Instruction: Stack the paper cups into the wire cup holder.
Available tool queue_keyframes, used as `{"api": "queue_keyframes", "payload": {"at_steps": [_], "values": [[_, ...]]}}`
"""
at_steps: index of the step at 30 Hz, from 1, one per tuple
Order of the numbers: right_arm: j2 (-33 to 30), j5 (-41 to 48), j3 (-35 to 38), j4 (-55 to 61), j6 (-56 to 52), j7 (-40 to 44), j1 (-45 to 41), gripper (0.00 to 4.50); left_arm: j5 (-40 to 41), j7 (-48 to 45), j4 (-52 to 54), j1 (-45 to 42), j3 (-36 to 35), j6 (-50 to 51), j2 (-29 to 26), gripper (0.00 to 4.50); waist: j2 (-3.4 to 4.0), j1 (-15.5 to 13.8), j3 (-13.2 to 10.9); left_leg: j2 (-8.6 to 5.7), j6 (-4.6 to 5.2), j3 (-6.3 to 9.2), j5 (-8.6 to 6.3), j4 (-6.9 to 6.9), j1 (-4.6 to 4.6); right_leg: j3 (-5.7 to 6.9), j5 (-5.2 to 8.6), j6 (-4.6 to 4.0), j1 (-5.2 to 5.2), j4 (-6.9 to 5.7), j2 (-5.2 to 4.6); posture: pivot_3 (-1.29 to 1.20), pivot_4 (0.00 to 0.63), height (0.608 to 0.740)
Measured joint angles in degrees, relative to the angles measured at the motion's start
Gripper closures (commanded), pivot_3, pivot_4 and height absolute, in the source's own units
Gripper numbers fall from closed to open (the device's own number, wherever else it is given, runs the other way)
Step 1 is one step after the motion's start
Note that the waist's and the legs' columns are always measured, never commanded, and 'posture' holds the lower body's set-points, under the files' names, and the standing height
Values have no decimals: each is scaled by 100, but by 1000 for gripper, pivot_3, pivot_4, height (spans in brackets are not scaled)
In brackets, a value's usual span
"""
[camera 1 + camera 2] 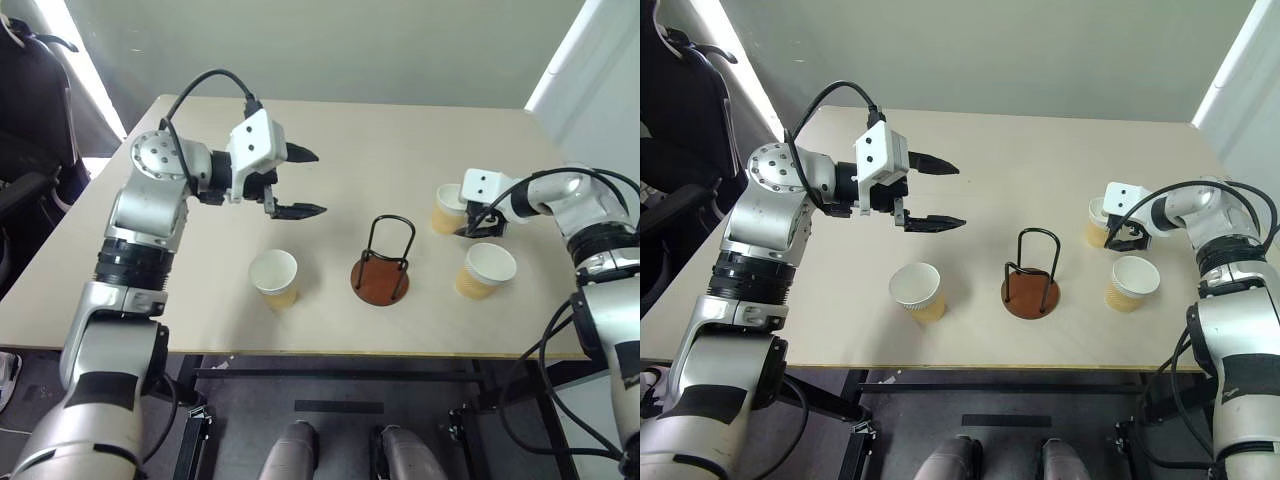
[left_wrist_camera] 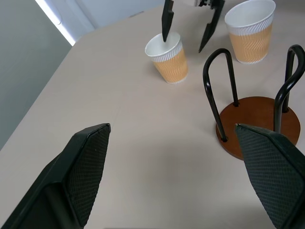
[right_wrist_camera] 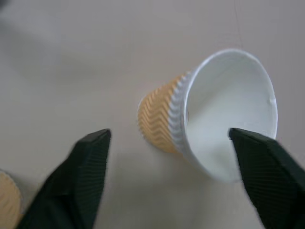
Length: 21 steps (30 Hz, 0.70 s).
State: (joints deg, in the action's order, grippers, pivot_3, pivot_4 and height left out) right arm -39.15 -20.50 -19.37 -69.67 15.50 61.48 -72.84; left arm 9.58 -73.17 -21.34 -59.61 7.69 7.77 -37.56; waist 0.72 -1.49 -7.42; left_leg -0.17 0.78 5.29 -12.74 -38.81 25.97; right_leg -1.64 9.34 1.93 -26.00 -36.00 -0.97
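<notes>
Straddling the rim of the far paper cup [image 1: 448, 208] on the desk [image 1: 400, 150], the part-open right end effector [image 2: 188, 29] grips nothing yet and could tip it, while the left end effector [image 1: 297, 182] hovers wide open and empty left of the empty wire cup holder [image 1: 382, 262].

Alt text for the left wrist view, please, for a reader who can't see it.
The right gripper straddles the rim of a paper cup, one finger inside and one outside. A second cup stands beside it, and the empty wire cup holder sits nearer on the beige table. The left gripper is wide open in the foreground.
</notes>
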Motion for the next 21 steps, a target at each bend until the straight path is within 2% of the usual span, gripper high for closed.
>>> {"api": "queue_keyframes", "payload": {"at_steps": [7,8,16,21], "values": [[79,7,18,1,-3,133,-49,4273,-10,0,0,0,0,0,0,0,0,-18,0,0,-1,0,-2,1,3,0,1,-1,0,3,-2,0,150,740],[80,20,30,3,-11,210,-58,4467,-12,-1,0,0,0,0,0,0,0,-17,0,0,-1,0,-2,2,3,0,1,-2,-1,3,-2,0,150,740],[67,353,275,247,-290,1008,-72,4467,-95,-46,-251,-1,2,-74,0,0,0,-8,0,0,-3,-1,-1,8,2,0,3,-5,-3,3,-2,0,150,740],[-113,707,491,1046,-668,1577,-39,4467,-139,-147,-435,-9,12,-169,2,0,2,-15,-1,-1,-5,-1,0,14,7,1,4,-7,-6,6,-2,0,150,740]]}}
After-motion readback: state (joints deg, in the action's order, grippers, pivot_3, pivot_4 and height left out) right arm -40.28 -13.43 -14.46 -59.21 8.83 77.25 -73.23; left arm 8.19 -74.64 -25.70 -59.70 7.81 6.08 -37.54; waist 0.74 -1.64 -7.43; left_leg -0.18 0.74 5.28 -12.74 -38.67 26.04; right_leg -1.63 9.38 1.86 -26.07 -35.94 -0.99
